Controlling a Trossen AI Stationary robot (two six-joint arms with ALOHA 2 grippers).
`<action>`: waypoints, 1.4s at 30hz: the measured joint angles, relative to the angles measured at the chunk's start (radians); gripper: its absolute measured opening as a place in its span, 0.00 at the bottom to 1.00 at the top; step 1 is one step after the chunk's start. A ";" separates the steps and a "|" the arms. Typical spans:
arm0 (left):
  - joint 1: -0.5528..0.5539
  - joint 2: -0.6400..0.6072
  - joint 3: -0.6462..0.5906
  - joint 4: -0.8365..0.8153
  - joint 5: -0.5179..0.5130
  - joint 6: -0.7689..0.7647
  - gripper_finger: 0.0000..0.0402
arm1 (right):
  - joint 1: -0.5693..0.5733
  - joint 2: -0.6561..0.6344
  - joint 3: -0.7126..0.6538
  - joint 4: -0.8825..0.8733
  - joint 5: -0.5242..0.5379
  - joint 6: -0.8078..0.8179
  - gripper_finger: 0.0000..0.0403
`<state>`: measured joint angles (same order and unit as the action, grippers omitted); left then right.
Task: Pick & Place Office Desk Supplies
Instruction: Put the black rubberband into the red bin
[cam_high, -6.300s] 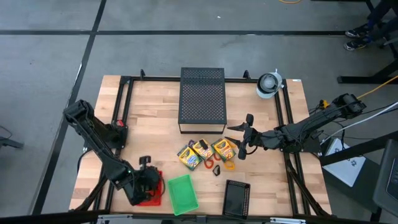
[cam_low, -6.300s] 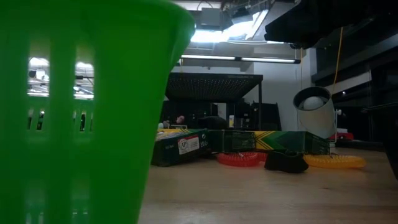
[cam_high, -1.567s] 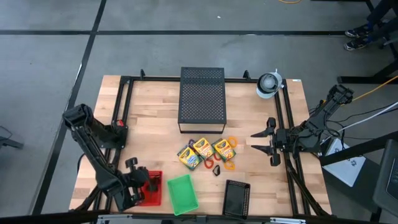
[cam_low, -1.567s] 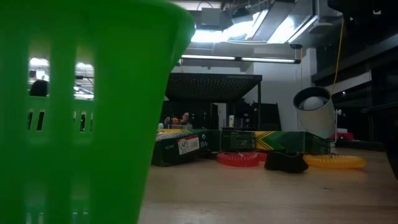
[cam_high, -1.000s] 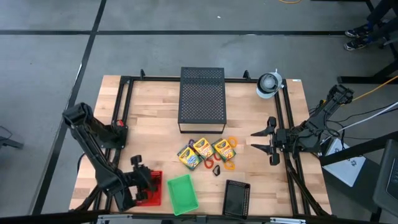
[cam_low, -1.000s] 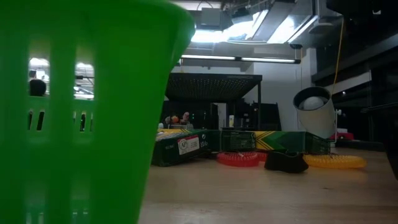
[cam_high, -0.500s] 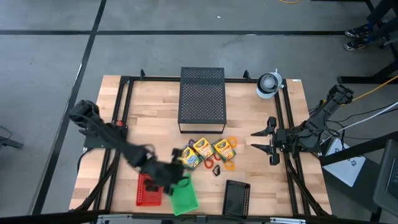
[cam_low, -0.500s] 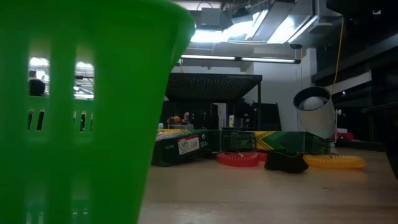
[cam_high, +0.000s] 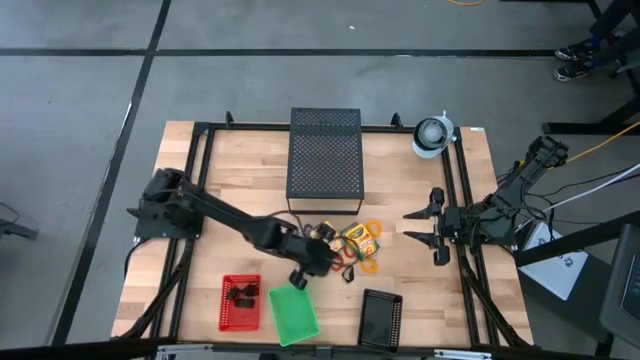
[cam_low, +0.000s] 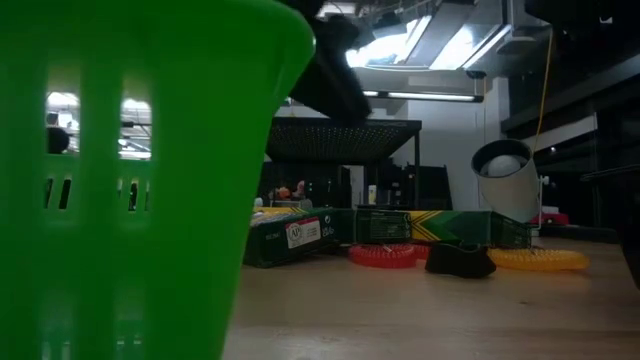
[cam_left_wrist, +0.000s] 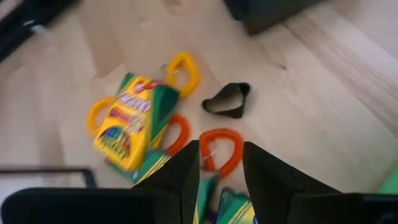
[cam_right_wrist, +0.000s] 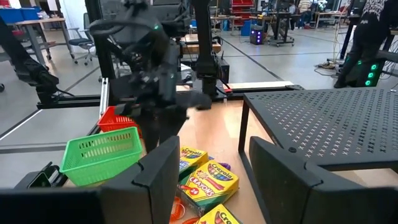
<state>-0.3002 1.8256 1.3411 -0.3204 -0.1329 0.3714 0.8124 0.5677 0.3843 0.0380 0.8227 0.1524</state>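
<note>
Yellow-and-green crayon boxes (cam_high: 362, 238) lie flat at the table's middle, with yellow rings (cam_high: 372, 224), a red ring (cam_high: 350, 257) and a black clip (cam_high: 348, 273) around them. My left gripper (cam_high: 322, 260) hovers open above this cluster. In the left wrist view its fingers (cam_left_wrist: 186, 180) frame an orange ring (cam_left_wrist: 221, 152), beyond which lie the black clip (cam_left_wrist: 227, 99), a yellow ring (cam_left_wrist: 183, 68) and a crayon box (cam_left_wrist: 134, 121). My right gripper (cam_high: 435, 228) waits open near the table's right edge, facing the crayon boxes (cam_right_wrist: 208, 177).
A red basket (cam_high: 240, 300) holding black clips and a green basket (cam_high: 293, 312) stand at the near edge, with a black mesh tray (cam_high: 380, 318) to their right. The large black perforated box (cam_high: 325, 160) stands at the far middle. A white cup (cam_high: 432, 135) lies at the far right corner.
My left arm has swung fast from over the red basket at the near left, toward the table's right and far side, and now reaches over the crayon boxes. Black clips now show in the red basket. The supplies on the table have stayed put.
</note>
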 joint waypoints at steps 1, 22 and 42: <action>0.002 0.028 0.039 -0.029 0.013 0.017 0.29 | 0.000 0.000 0.000 0.000 0.000 0.000 0.49; 0.063 0.295 0.334 -0.131 0.092 0.146 0.29 | 0.135 -0.141 0.062 -0.027 -0.062 -0.033 0.49; 0.041 0.357 0.333 -0.100 0.151 0.174 0.29 | 0.191 -0.251 0.063 -0.162 -0.101 -0.056 0.49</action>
<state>-0.2594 2.1830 1.6742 -0.4208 0.0183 0.5458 1.0035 0.3164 0.4469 -0.1243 0.7219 0.0966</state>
